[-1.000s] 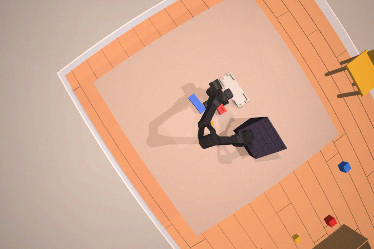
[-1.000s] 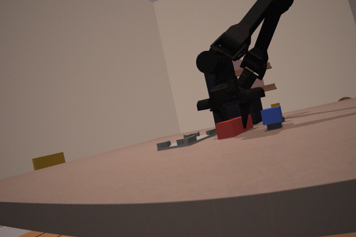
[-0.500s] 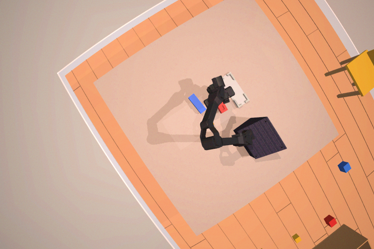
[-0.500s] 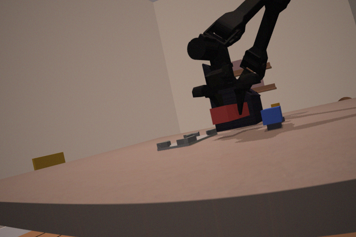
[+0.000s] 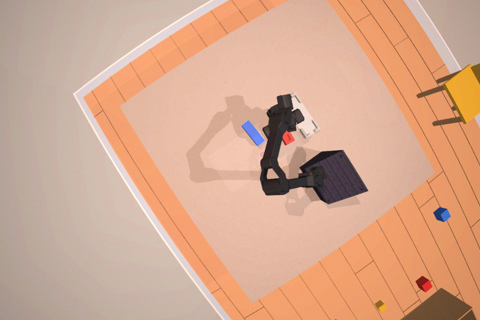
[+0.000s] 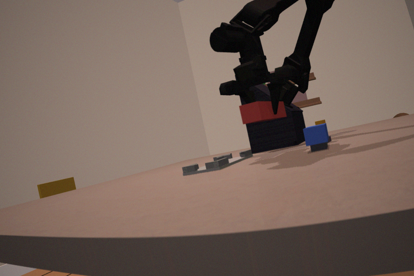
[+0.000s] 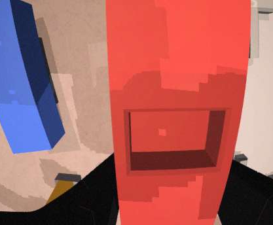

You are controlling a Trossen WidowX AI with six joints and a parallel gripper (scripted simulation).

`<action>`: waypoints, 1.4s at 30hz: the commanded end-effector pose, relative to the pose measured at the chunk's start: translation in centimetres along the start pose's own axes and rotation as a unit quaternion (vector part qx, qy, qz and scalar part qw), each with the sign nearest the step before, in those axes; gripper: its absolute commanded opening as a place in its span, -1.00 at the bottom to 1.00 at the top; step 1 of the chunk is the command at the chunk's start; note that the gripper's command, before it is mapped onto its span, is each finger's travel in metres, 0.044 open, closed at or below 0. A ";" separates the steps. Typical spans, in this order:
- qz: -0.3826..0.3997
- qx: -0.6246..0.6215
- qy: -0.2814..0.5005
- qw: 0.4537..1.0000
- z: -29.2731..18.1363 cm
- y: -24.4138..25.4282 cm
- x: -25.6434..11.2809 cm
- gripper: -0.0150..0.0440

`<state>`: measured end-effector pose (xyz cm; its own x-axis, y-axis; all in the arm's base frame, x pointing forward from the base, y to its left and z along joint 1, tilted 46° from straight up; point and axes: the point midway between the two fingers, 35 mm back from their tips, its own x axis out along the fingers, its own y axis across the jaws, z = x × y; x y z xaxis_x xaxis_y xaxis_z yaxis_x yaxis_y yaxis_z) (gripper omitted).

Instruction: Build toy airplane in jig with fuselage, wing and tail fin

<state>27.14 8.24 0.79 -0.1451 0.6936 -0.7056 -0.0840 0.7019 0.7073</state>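
Observation:
My gripper [image 6: 262, 106] [image 7: 163, 157] is shut on the red fuselage [image 5: 288, 142] [image 6: 261, 111] [image 7: 137, 49] and holds it above the table, beside the jig. One rectangular socket faces up in the wrist view. The white jig [image 5: 309, 121] [image 7: 268, 82] lies flat with raised corner pieces and nothing in its cradle. The blue wing [image 5: 252, 132] [image 6: 315, 134] [image 7: 6, 65] lies on the table on the other side of the fuselage, its dark tab underneath. The yellow-orange tail fin [image 7: 59, 193] shows partly behind a finger in the wrist view and is hidden by the arm in the top view.
The dark arm base [image 5: 346, 177] stands on the table [image 5: 195, 86] near the jig. The arm covers part of the jig in the top view. A yellow chair [image 5: 467, 94] and small blocks are on the floor, away from the table.

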 end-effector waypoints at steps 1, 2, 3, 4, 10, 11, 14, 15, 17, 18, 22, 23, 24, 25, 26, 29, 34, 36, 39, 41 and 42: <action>-0.002 -0.002 0.000 1.000 -0.1 0.0 -1.3 -0.49; -0.002 -0.002 0.000 1.000 -0.1 0.0 -1.7 -0.49; -0.002 -0.002 0.000 1.000 -0.2 0.0 -2.0 -0.49; -0.002 -0.002 0.000 1.000 -0.2 0.1 -2.3 -0.49; 0.001 -0.003 0.001 1.000 -0.6 0.2 -4.2 -0.49; 0.001 -0.003 0.001 1.000 -0.6 0.2 -4.3 -0.49; 0.001 -0.003 0.001 1.000 -0.6 0.1 -4.3 -0.49; 0.001 -0.004 0.001 1.000 -0.5 -0.2 -4.2 -0.49; 0.001 -0.005 0.000 1.000 -0.3 -0.7 -4.0 -0.49; 0.001 -0.006 0.000 1.000 -0.2 -1.0 -3.9 -0.49; 0.002 -0.009 -0.001 1.000 0.1 -2.1 -3.5 -0.49; 0.002 -0.010 -0.001 1.000 0.1 -2.4 -3.4 -0.49; 0.001 -0.011 -0.001 1.000 0.2 -2.7 -3.3 -0.49; 0.001 -0.012 -0.001 1.000 0.3 -3.0 -3.1 -0.49; 0.001 -0.013 -0.001 1.000 0.4 -3.3 -3.0 -0.49; 0.001 -0.015 -0.001 1.000 0.6 -4.1 -2.6 -0.49; 0.000 -0.019 -0.001 1.000 0.8 -5.5 -2.0 -0.49; 0.000 -0.021 -0.001 1.000 0.9 -6.1 -1.7 -0.49; 0.000 -0.024 -0.001 1.000 1.0 -6.9 -1.3 -0.49; 0.000 -0.025 -0.001 1.000 1.1 -7.5 -1.0 -0.49; 0.000 -0.026 -0.001 1.000 1.1 -7.8 -0.8 -0.49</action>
<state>28.84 2.80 -3.25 -0.1449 0.6986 -0.7007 -0.1246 0.6896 0.7133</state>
